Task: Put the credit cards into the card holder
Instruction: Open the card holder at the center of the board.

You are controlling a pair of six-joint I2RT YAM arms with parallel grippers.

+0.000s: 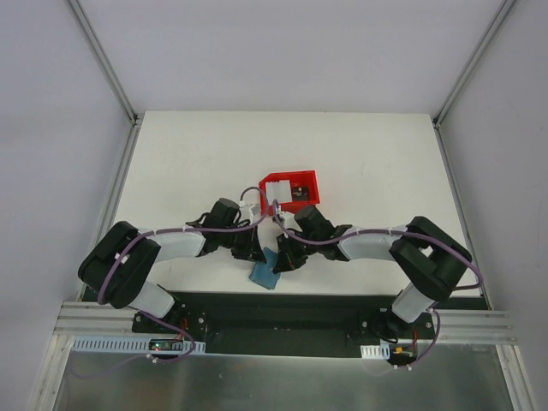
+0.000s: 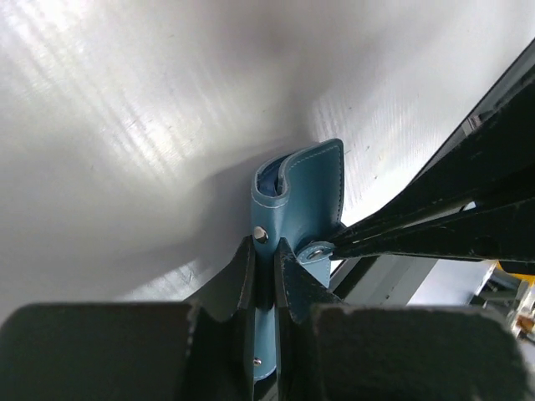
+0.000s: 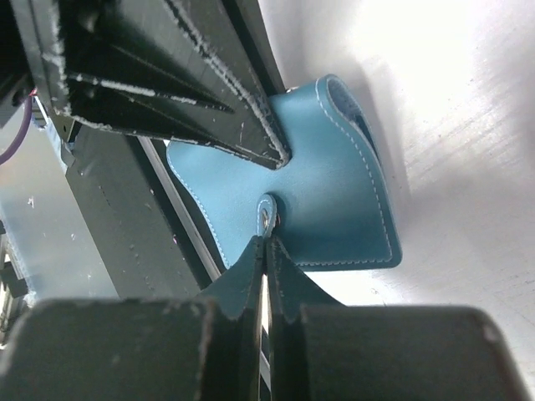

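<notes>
Top view: card holder (image 1: 265,275) mostly visible between left gripper (image 1: 255,253) and right gripper (image 1: 287,256). In red bin (image 1: 313,178), credit cards (image 1: 277,187) too small to count. Left wrist: holder's lower part hidden between fingers (image 2: 238,284).

Smooth, stitched leather-look card holder (image 3: 334,192)

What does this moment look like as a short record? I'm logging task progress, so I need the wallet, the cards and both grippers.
card holder: teal, folded, at the near edge of the table, between both grippers
left gripper: shut on the card holder's body
right gripper: shut on the snap tab
credit cards: lying in the red bin, farther back
progress: no card held by either gripper
</notes>
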